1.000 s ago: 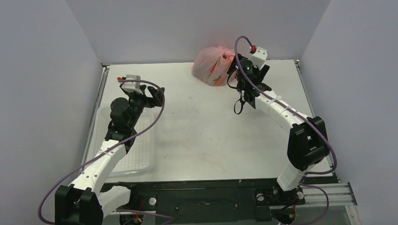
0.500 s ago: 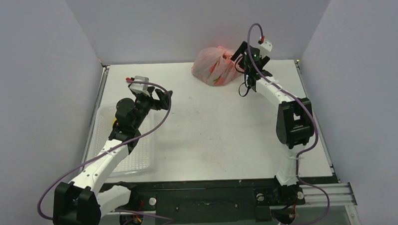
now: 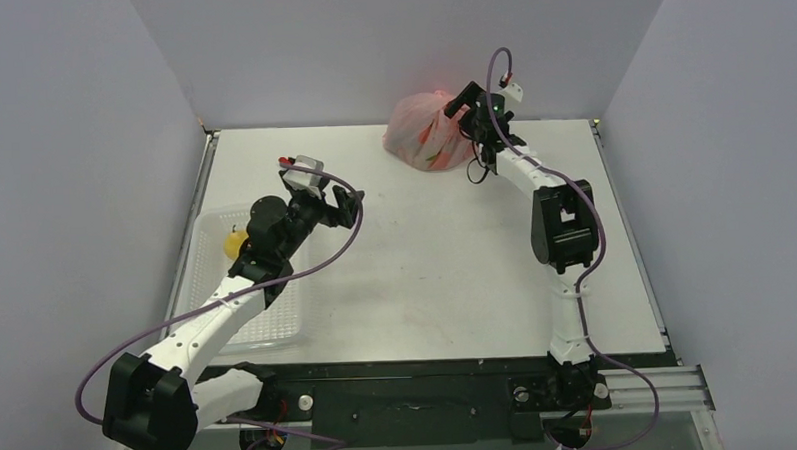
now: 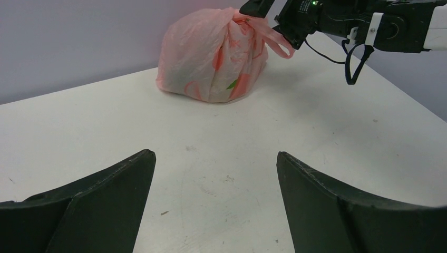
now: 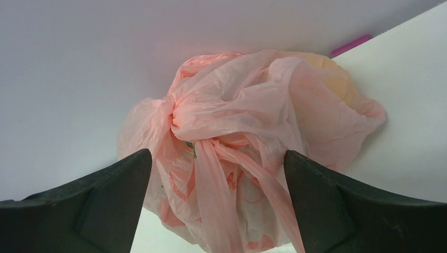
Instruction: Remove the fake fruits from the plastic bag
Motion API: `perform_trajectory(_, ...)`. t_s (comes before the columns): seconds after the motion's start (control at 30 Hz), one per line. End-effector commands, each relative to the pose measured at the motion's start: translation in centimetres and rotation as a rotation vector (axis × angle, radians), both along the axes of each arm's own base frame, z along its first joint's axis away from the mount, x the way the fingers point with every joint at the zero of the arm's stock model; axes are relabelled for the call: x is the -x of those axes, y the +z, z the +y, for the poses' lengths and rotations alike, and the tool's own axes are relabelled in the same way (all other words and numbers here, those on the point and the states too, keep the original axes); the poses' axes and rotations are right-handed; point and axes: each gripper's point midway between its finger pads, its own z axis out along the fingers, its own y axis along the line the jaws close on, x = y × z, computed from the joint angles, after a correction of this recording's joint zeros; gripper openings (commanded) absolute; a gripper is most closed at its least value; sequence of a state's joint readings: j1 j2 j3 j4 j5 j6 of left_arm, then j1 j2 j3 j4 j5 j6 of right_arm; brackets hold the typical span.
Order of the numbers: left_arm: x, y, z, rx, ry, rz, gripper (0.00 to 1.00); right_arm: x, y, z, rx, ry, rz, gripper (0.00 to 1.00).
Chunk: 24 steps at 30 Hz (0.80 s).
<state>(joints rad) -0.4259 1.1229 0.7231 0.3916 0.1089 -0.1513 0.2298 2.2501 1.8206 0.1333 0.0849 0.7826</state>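
The pink plastic bag (image 3: pixel 423 134) sits tied shut at the table's far edge, against the back wall. It also shows in the left wrist view (image 4: pixel 213 58) and fills the right wrist view (image 5: pixel 237 121). My right gripper (image 3: pixel 463 111) is open right at the bag's knotted top, and the loop handles (image 5: pixel 221 200) hang between its fingers (image 5: pixel 100 200). My left gripper (image 3: pixel 352 209) is open and empty above the bare table, well short of the bag. One yellow fake fruit (image 3: pixel 235 241) lies in the clear tray. The other fruits are hidden inside the bag.
The clear rectangular tray (image 3: pixel 278 314) lies at the near left, under my left arm. Grey walls close in the back and both sides. The right arm's black cable (image 4: pixel 356 58) loops down beside the bag.
My left gripper has moved right off the tray, uncovering the yellow fruit. My right arm has stretched out and brought its gripper up to the bag's knot.
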Motion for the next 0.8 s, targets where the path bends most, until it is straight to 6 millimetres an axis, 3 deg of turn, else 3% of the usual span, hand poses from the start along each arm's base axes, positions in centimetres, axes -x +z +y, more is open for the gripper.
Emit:
perform_trajectory(0.0,-0.3,2.4,-0.4,-0.003,0.0,-0.063,0.83,-1.8,3.0,0.9,-0.067,0.022,-0.088,0.85)
perform_trajectory(0.2,-0.2,1.7,-0.9,-0.03,-0.006,-0.057,0.83,-1.8,1.4,1.8,-0.082,0.079,-0.065,0.44)
perform_trajectory(0.37,0.0,1.2,-1.6,-0.048,-0.023,-0.049,0.83,-0.2,0.5,2.8,-0.108,0.14,-0.052,0.01)
perform_trajectory(0.4,0.1,1.1,-1.6,-0.053,-0.026,-0.047,0.83,0.3,1.1,3.2,-0.12,0.167,-0.061,0.0)
perform_trajectory(0.43,0.2,1.1,-1.8,-0.055,-0.033,-0.045,0.83,1.0,0.0,3.4,-0.125,0.179,-0.035,0.0)
perform_trajectory(0.47,0.2,1.0,-2.0,-0.056,-0.037,-0.044,0.83,1.7,1.2,3.9,-0.136,0.206,-0.06,0.0)
perform_trajectory(0.5,0.3,0.9,-2.1,-0.058,-0.041,-0.041,0.83,2.8,-0.5,3.9,-0.134,0.215,-0.024,0.0)
perform_trajectory(0.53,0.4,0.8,-2.3,-0.059,-0.047,-0.038,0.83,3.7,1.4,4.4,-0.139,0.241,-0.061,0.0)
perform_trajectory(0.57,0.5,0.8,-2.4,-0.06,-0.052,-0.036,0.83,5.2,-0.7,4.9,-0.135,0.262,-0.016,0.0)
perform_trajectory(0.6,0.6,0.7,-2.7,-0.06,-0.059,-0.033,0.82,6.0,0.7,5.0,-0.136,0.276,-0.047,0.0)
perform_trajectory(0.63,0.6,0.6,-2.8,-0.06,-0.067,-0.029,0.81,7.7,-1.5,5.5,-0.131,0.298,0.003,0.0)
perform_trajectory(0.77,0.9,0.6,-3.6,-0.055,-0.094,-0.003,0.8,13.3,-3.6,6.9,-0.12,0.365,0.061,0.0)
